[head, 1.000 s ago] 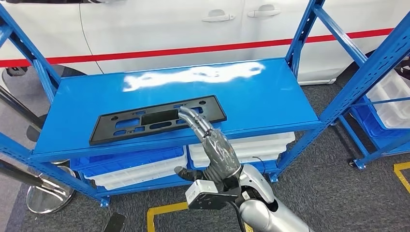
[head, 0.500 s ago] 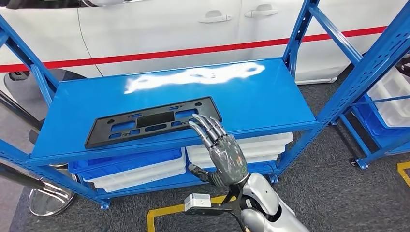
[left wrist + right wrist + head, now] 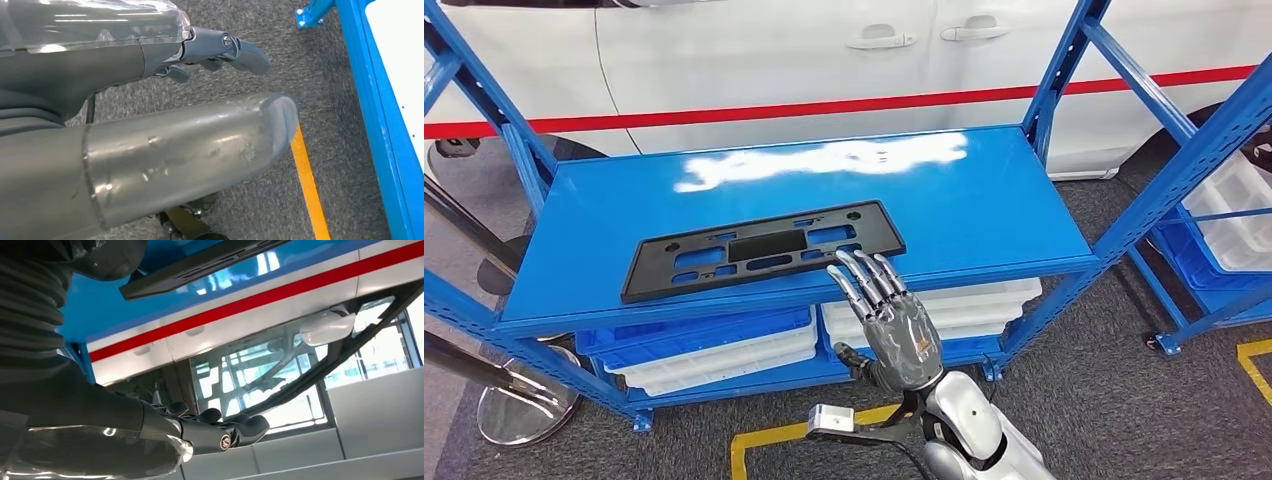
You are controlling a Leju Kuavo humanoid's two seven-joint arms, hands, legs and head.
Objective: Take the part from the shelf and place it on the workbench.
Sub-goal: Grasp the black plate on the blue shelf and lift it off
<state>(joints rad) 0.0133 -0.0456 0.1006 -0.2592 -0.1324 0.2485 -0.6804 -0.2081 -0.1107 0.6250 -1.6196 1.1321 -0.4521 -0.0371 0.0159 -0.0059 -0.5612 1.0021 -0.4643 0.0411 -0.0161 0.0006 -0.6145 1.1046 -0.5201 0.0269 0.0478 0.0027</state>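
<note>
The part, a flat black plate with several cut-outs point(image 3: 764, 250), lies on the blue shelf point(image 3: 984, 200) near its front edge. My right hand point(image 3: 892, 322) is raised just in front of that edge, below the plate's right front corner, with its fingers stretched out and apart and nothing in it. The fingertips point(image 3: 864, 268) stop short of the plate. In the right wrist view the plate point(image 3: 200, 262) lies beyond the empty right hand point(image 3: 210, 432). My left hand point(image 3: 100, 75) hangs over the grey floor, its thumb point(image 3: 200, 145) and fingers apart, holding nothing.
Blue and white bins point(image 3: 714, 345) fill the level under the shelf. A white car with a red stripe point(image 3: 824, 60) stands behind it. A second blue rack with white trays point(image 3: 1224, 220) is at the right. Yellow floor tape point(image 3: 754, 440) and a round metal stand base point(image 3: 519, 405) lie below.
My right hand has drawn back from the plate, where its fingertips rested a second ago, to in front of the shelf edge. The view has also shifted slightly; the plate lies where it was.
</note>
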